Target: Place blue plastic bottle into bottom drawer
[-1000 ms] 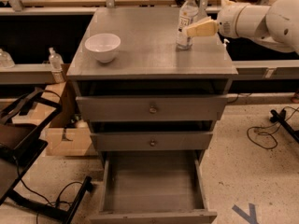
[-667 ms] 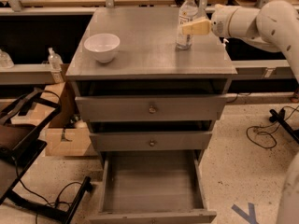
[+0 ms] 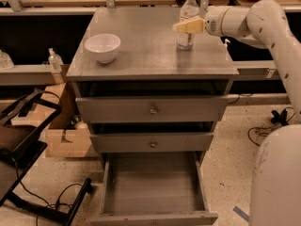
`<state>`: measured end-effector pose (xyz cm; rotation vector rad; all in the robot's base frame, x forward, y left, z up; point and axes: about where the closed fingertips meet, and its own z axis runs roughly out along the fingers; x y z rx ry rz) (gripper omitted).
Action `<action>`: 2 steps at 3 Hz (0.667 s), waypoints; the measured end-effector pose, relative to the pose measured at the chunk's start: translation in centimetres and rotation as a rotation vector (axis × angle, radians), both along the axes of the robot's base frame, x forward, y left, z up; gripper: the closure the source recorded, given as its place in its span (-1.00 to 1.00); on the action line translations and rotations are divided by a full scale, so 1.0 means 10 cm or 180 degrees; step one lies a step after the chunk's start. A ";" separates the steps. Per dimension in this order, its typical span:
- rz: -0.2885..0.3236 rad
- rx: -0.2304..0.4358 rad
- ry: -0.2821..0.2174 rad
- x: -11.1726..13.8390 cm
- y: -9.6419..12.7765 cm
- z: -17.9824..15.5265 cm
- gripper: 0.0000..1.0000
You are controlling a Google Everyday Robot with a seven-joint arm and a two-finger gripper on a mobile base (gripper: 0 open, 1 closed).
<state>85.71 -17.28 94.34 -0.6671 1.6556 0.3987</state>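
The blue plastic bottle (image 3: 189, 11), clear with a white cap and white label, stands upright at the back right of the grey cabinet top (image 3: 150, 55). My gripper (image 3: 184, 27) reaches in from the right on a white arm. Its tan tip lies across the bottle's middle, at label height. The bottom drawer (image 3: 153, 187) is pulled open below, and its plain grey inside holds nothing. The two upper drawers with round knobs are nearly closed.
A white bowl (image 3: 102, 47) sits on the left of the cabinet top. A small clear bottle (image 3: 55, 60) stands on a shelf to the left. A cardboard box (image 3: 66, 140) and a black frame (image 3: 23, 140) stand left of the cabinet. My white body (image 3: 277, 178) fills the lower right.
My gripper has moved a little to the left, so its tip now lies across the bottle. The bottle, bowl and drawers have not moved.
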 end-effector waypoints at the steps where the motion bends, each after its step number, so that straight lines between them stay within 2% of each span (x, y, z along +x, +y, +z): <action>1: -0.0001 0.0057 -0.0005 0.14 0.00 -0.03 -1.00; 2: -0.0093 0.0102 -0.0102 0.26 -0.13 0.02 -0.70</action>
